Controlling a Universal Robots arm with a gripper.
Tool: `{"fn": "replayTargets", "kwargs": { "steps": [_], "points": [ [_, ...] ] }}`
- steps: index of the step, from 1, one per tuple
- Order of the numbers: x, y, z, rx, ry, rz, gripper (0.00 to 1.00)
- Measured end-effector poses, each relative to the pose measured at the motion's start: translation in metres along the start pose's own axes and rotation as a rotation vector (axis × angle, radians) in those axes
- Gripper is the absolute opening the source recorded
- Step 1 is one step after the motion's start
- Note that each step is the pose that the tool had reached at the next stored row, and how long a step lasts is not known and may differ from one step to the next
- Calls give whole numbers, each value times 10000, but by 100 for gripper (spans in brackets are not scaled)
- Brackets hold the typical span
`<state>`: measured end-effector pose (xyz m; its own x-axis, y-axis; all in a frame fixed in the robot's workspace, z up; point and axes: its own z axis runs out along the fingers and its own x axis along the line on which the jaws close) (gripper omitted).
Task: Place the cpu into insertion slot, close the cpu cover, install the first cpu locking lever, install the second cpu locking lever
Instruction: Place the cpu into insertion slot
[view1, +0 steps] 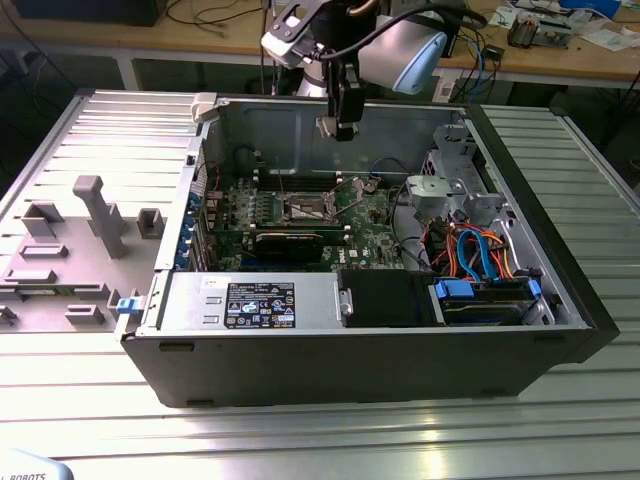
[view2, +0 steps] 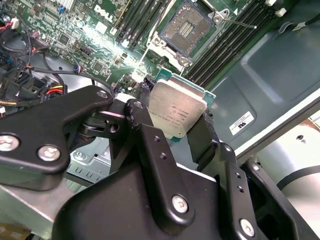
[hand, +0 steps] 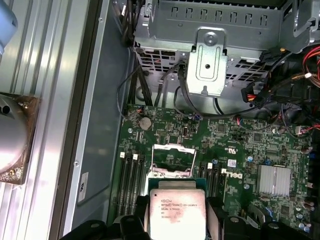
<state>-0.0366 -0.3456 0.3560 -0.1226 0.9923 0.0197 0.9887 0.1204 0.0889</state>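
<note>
Slatted metal table (view1: 320, 440) carries the open computer case (view1: 400, 370). Robot's fingers (view2: 200, 140) are clamped on the cpu (view2: 177, 112) by two opposite edges, metal top facing the wrist cameras. The cpu hangs above the green circuit board (hand: 240, 145), near the insertion slot (hand: 172, 159) but not in it; the slot's centre is bare. Risk, as I judge it: a tilted or slipping cpu lands off-square and bends socket contacts.

Electronics workshop or lab, open black metal computer case (view1: 360, 360) on ribbed silver metal table (view1: 300, 430), behind the case a wooden workbench (view1: 100, 45) strewn with loose cables (view1: 215, 15)
</note>
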Motion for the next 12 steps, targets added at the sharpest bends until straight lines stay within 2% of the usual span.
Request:
{"fn": "replayTargets", "kwargs": {
  "steps": [3,4,5,12],
  "points": [
    [0,-9,36,-3,-28,282,54],
    [0,-13,65,-8,-52,534,54],
    [0,-16,74,-8,-60,629,54],
    [8,-95,106,-9,-76,812,54]
  ]
}}
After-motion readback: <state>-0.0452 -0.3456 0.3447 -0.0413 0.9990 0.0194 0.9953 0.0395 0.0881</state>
